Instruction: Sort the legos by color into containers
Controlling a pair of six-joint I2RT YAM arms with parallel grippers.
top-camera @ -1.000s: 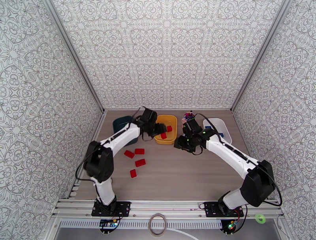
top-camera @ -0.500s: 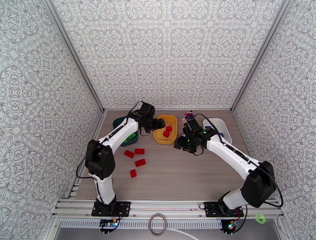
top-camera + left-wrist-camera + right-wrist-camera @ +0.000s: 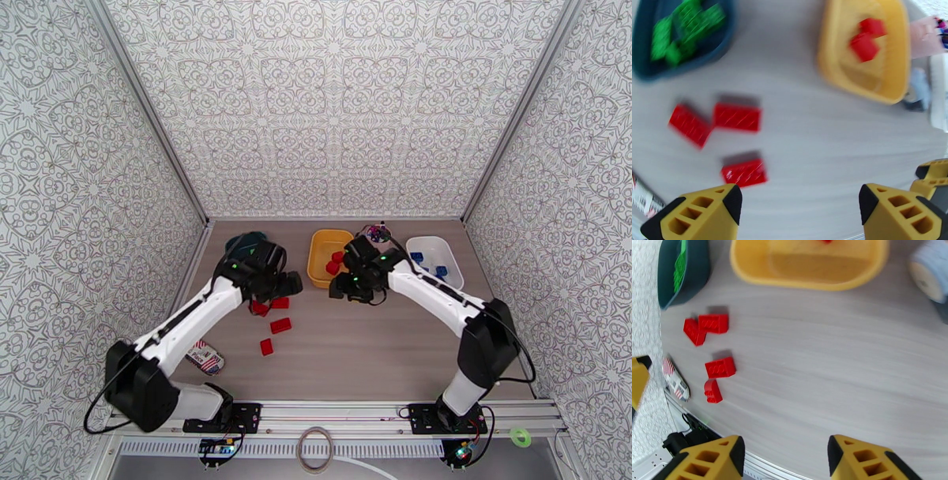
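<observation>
Right now the sorting looks nearly finished to me. The only loose pieces are 4 small red studded plastic bricks (image 3: 279, 302), clustered left of centre in the overhead view on the pale wood-grain surface (image 3: 379, 347). 2 of them touch at a corner; the other 2 lie apart, lower in the frame.

The left gripper (image 3: 800, 199) hangs just beside that cluster, its jaws wide with nothing between them. The right gripper (image 3: 785, 449) hovers near the lower right corner of the shallow yellow plastic tub (image 3: 320, 249), jaws parted and also empty.

I'd judge the step in hand to be a reach for another red brick. Next, the left arm needs to come down over 1 brick, close across its sides and carry it to the yellow tub.

Counting, there are 3 tubs along the back:
- The yellow one holds 2 red bricks.
- The dark teal plastic tub (image 3: 644, 67), upper left in the left wrist view, holds several green bricks (image 3: 687, 23), too blurred to count.
- The white plastic tub (image 3: 434, 249), upper right overhead, shows at least 2 blue bricks (image 3: 416, 256).

1 striped red-white-blue packet (image 3: 207, 358) lies lower left.
</observation>
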